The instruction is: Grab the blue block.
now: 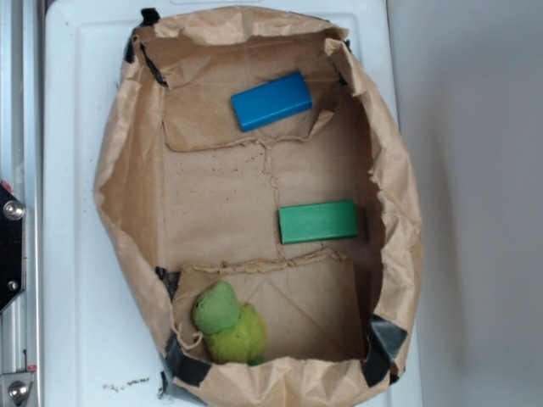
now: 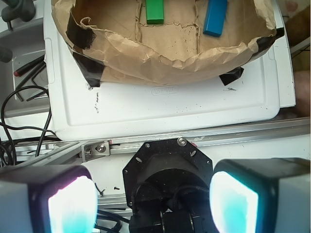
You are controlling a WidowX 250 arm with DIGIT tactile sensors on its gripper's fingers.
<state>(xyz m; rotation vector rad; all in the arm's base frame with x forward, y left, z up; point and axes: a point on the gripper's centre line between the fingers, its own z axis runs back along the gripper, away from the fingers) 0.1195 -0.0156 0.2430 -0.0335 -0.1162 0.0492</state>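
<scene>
**Claw Waits Outside Paper Tray as Blue Block Lies at the Far End**

A WidowX arm's claw (image 2: 153,194) hangs spread and empty, its two pale pads (image 2: 73,206) well apart at the bottom of the wrist view, holding nothing. It sits off the white board (image 2: 165,109), on the near side of an aluminium rail (image 2: 204,138), well apart from everything it is meant to reach.

The blue block (image 1: 271,101) lies flat inside a crumpled brown paper tray (image 1: 127,170), at about 12 o'clock in the overhead view, angled slightly and resting on a raised paper flap. The green block (image 1: 318,222) lies near the tray's centre, toward 4 o'clock, and a green plush toy (image 1: 229,323) sits at 7 o'clock by the taped rim. In the wrist view the blue block (image 2: 215,17) appears at 1 o'clock, just right of the green block (image 2: 155,12).

The approach has yet to begin. The hazards look plain enough: the tray's tall, floppy wall stands between claw and target and could snag a pad or be dragged along; a descent aimed slightly left could close on the similar-sized green block; and the angled blue block may twist or skid on loose paper if the pads do not line up with its long sides.
</scene>
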